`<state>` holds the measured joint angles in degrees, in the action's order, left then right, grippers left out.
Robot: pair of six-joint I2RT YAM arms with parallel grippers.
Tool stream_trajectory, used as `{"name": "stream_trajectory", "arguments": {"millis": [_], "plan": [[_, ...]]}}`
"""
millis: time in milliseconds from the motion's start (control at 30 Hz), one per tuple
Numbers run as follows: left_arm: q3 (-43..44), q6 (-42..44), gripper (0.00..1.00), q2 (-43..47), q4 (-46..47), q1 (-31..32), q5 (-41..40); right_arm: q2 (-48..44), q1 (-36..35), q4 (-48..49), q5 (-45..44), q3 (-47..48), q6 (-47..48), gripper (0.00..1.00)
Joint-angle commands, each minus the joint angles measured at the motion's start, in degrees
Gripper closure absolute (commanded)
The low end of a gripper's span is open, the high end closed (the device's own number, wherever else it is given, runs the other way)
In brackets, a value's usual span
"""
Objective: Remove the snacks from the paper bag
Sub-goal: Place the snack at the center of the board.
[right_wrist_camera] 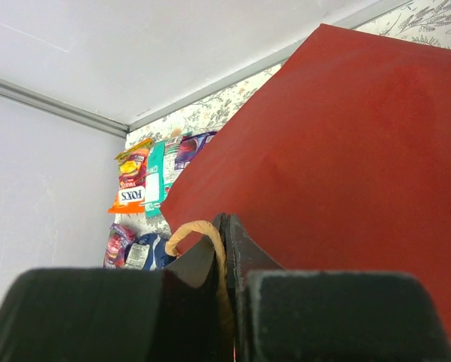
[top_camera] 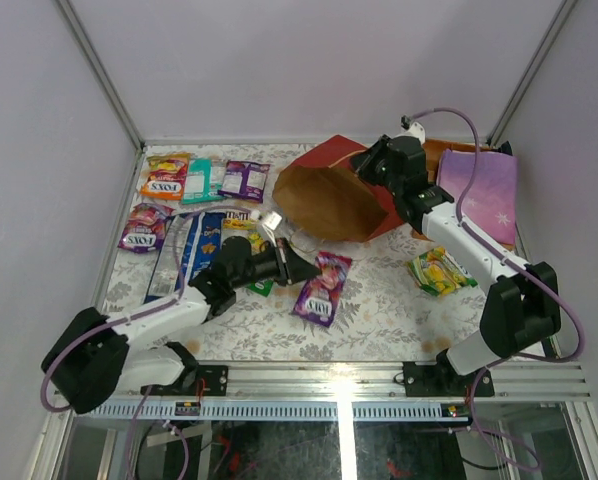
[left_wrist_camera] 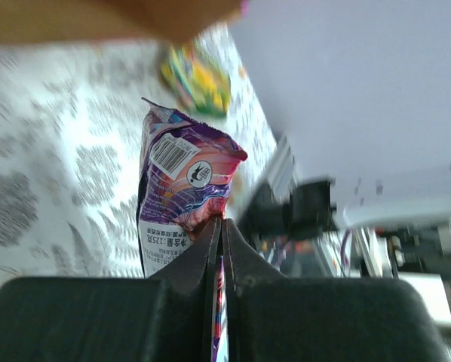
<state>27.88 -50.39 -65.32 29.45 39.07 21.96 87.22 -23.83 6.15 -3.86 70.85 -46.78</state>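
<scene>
— Nearest entry?
— My left gripper [left_wrist_camera: 222,226], pinched tight on the edge of a purple packet [left_wrist_camera: 182,188]. The packet is outside the paper bag [top_camera: 324,200], over the table [top_camera: 379,310]. I cannot tell whether it rests there.
— Next?
— Right side: one yellow-green packet [top_camera: 439,270], alone. Left side: long blue packs [top_camera: 184,250] and one purple FOX'S packet [top_camera: 144,228].
— The paper bag?
— Mid-table, tipped on its side, brown with a red outside. My right gripper [right_wrist_camera: 224,226] is clamped on its loop handle [right_wrist_camera: 191,225] at the upper edge.
— Farthest?
— Lilac bag [top_camera: 479,190], just right of the paper bag. Far-left row: orange FOX'S packet [top_camera: 166,178], teal pack [top_camera: 199,180] and purple pack [top_camera: 244,180], side by side.
</scene>
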Motion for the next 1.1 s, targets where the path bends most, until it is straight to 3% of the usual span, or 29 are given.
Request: {"name": "stream_trajectory", "arguments": {"millis": [0, 167, 300, 433, 467, 500, 533, 567, 600, 633, 1067], "plan": [[2.6, 0.3, 1.00, -7.5, 8.8, 1.6, 18.1, 0.2, 0.3, 4.0, -1.7, 0.6, 0.7, 1.00], [5.4, 0.3, 1.00, -19.3, 12.6, 4.2, 25.1, -1.9, 0.3, 3.5, -2.9, -1.8, 1.8, 1.00], [5.7, 2.2, 1.00, -26.0, 10.7, 4.3, 18.7, -3.2, 0.2, 2.6, -4.3, -3.0, 3.4, 1.00], [8.4, 6.7, 1.00, -30.6, 2.3, 4.1, 10.3, -3.7, 0.2, 2.3, -4.9, -3.2, 5.0, 1.00], [9.2, 7.0, 0.93, -31.0, 1.1, 4.0, 9.0, -3.6, 0.2, 2.2, -4.8, -3.0, 5.3, 1.00], [9.4, 7.2, 0.78, -31.0, 0.2, 3.8, 7.4, -3.5, 0.2, 2.1, -4.7, -2.7, 5.5, 1.00], [9.6, 7.4, 0.59, -30.6, -0.6, 3.7, 5.7, -3.3, 0.2, 1.9, -4.4, -2.3, 5.8, 1.00], [9.7, 7.9, 0.28, -29.9, -2.0, 3.5, 4.0, -3.2, 0.2, 1.9, -4.0, -2.0, 6.1, 1.00], [9.8, 8.3, 0.05, -28.9, -3.0, 3.5, 2.3, -3.1, 0.3, 1.8, -3.6, -1.6, 6.5, 1.00], [9.8, 8.7, 0.00, -27.8, -4.2, 3.4, 0.5, -3.1, 0.3, 1.8, -3.3, -1.3, 6.8, 1.00], [10.1, 15.0, 0.00, -0.2, -19.1, -8.1, -11.0, -1.8, 0.2, 1.2, 4.3, 10.1, 7.5, 1.00]]}}
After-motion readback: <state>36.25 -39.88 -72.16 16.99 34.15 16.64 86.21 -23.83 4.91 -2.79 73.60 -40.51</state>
